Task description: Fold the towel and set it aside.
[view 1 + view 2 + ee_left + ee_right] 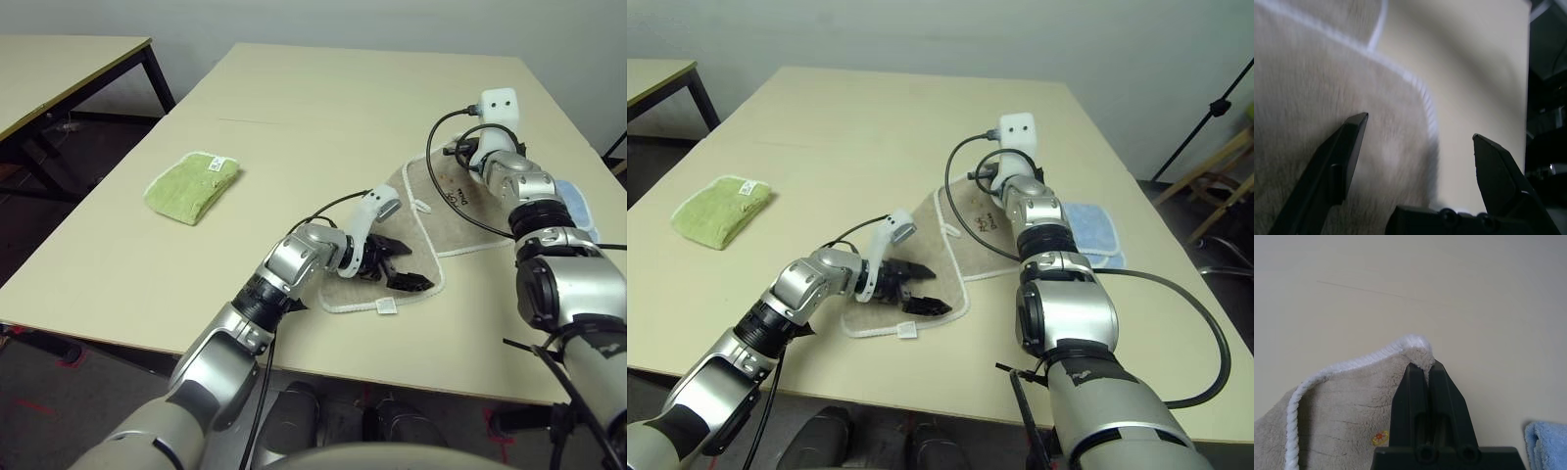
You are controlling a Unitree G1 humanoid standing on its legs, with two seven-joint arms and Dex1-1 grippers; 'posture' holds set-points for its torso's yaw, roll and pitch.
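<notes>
So I'm mid-fold here. My right end effector [1426, 374] is clamped on the far corner of the towel [431, 220], which lies spread on the counter [323, 108]. My left end effector [1420, 142] hangs with fingers wide apart over the near corner. Next I reckon it needs to drop and pinch that white edge. No containers around.
</notes>
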